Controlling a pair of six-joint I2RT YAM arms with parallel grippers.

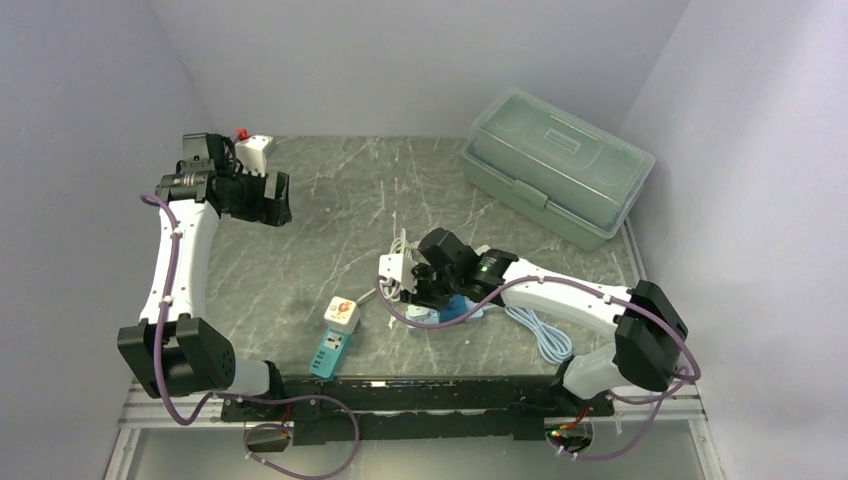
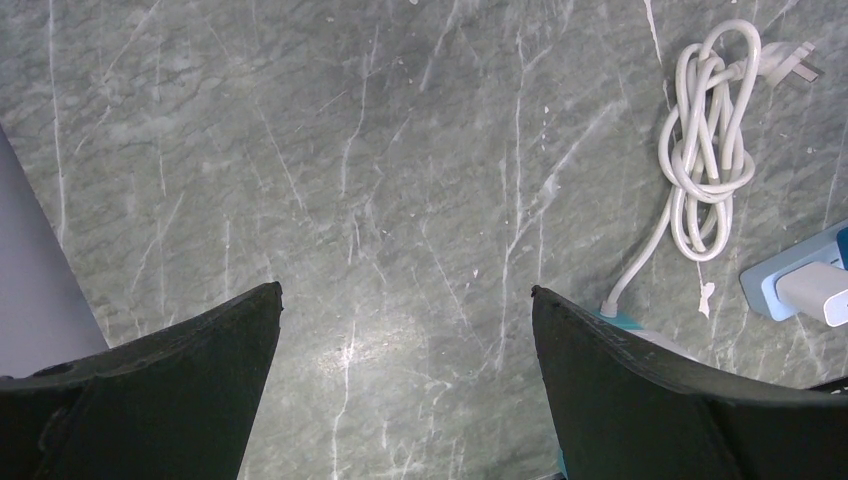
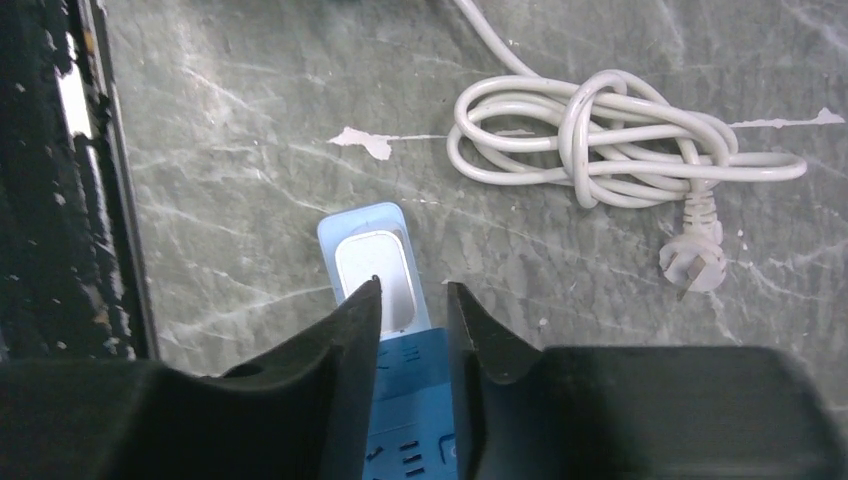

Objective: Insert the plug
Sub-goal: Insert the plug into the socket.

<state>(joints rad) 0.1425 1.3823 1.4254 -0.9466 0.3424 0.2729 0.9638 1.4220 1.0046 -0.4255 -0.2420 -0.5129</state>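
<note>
I am holding my right hand low over the blue power strip. Its fingers are drawn close, with only a narrow slot showing between them, and I cannot tell whether they are pinching anything or merely hovering. Just beyond the fingertips, at the strip's far end, the white plug block is sitting in a socket and looking flush. So I am judging the insertion done or all but done, with perhaps a last press and a withdrawal left.

I am holding my left hand high and well away from the strip, its fingers spread wide with nothing between them.

Beside the strip, a coiled white cable is lying on the bench. Its pronged plug is lying free, touching no socket. If that is the plug meant, the work is not yet begun.

One of my fingers is covering the near corner of the block, so I am not seeing whether it is seated all round, and its pins are hidden. The strip's near part is running out of view under my hand. From above, my right wrist is hiding most of the strip. To the left of it, a teal strip is lying with a white cube at one end, and whether that cube is plugged in is hard to make out.
</note>
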